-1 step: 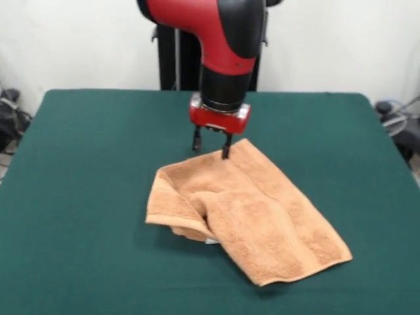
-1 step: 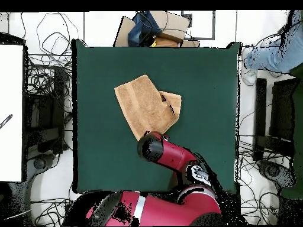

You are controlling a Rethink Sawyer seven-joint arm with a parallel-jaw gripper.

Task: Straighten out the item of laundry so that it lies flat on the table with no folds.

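Hovering at the towel's [image 1: 246, 213] upper edge near frame centre, the gripper [image 1: 210, 146] has its two fingers parted and holds nothing. The towel lies mid-worktop [image 1: 85, 164], its left part folded over. The step looks like reaching for a grasp; next, pinch that edge and draw the fold open. A person's leg [image 2: 272, 50] sits clear, upper right overhead.
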